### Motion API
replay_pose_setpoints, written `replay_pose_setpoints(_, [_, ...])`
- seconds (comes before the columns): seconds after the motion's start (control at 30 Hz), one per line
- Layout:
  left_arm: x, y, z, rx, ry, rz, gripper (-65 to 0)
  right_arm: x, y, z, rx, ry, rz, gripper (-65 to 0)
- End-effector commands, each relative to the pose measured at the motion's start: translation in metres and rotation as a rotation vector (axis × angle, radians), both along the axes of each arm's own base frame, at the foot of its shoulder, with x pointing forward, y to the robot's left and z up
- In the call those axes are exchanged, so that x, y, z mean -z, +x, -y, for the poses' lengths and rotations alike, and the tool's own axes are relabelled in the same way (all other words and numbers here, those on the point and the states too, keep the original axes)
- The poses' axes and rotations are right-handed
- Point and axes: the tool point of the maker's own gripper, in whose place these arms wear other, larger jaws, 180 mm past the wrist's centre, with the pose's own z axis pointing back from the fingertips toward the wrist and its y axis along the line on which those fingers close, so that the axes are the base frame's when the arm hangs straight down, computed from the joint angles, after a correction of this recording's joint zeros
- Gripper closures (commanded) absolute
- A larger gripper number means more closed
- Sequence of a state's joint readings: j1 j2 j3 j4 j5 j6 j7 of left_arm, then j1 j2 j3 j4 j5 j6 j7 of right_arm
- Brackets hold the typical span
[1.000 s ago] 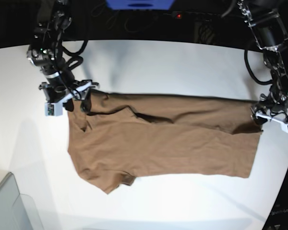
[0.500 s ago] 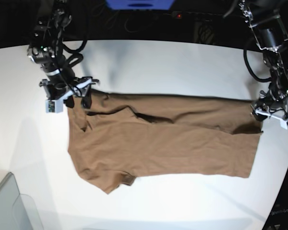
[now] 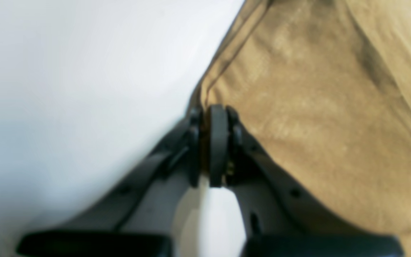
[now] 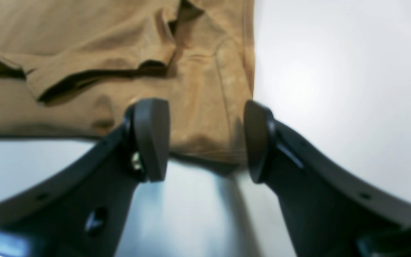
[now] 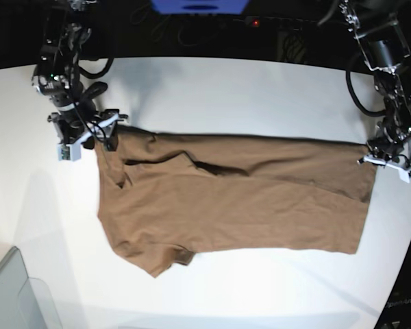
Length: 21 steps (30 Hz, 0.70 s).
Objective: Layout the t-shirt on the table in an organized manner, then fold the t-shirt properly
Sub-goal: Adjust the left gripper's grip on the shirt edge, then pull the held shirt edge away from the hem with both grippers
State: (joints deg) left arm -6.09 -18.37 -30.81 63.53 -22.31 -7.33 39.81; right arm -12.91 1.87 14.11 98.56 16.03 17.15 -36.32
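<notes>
The t-shirt (image 5: pixel 233 195) is lying spread across the middle of the counter (image 5: pixel 226 89), lengthwise from side to side, with a fold along its far edge and a sleeve bunched at the near corner. The left pincer (image 3: pixel 214 142) is being held closed on a thin bit of the shirt's hem at the corner, as the left wrist view shows. The right pincer (image 4: pixel 202 142) is being held open, its jaws standing astride the opposite corner of the cloth without pinching it.

Several risks are being judged from this. Only a sliver of hem is being gripped on the left, so the cloth could be lost if it is being pulled hard. If a stretch is being started while the right side is not yet gripped, the shirt could be dragged sideways instead of flattened, and the far fold could be deepened. If only one layer is being caught at either corner, the layers could be separated and new wrinkles could be made
</notes>
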Motion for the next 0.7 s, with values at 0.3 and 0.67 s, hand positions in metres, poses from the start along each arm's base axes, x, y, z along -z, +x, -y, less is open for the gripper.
replay_pose_setpoints(0.3, [0.006,-0.012,-0.003,0.006,0.006,-0.047,-0.1,0.020,0.006,0.008,0.003,0.012,-0.040,-29.4])
replay_pose_setpoints(0.67, [0.015,-0.033,-0.006,0.007,0.013,-0.083,-0.1,0.051,-0.025,0.029,0.002,-0.027,-0.153,0.0])
